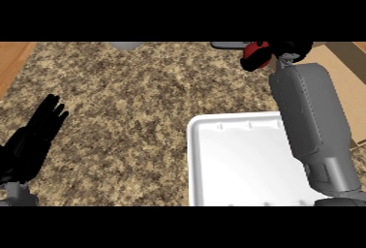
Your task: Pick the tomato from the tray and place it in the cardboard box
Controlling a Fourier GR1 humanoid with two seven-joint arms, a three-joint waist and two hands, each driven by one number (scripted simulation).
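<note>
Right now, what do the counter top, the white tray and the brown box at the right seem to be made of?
The speckled brown counter top looks like polished granite: a mottled, grainy pattern. The white rectangular tray seems to be smooth plastic or foam, with a plain matte surface and a moulded rim. The flat tan box looks like cardboard, uniformly matte brown. The right robot hand is curled round the red tomato.

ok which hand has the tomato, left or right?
The right hand, at the view's top right beside the cardboard box, is curled round the red tomato. The left hand rests open at the left edge, holding nothing.
</note>
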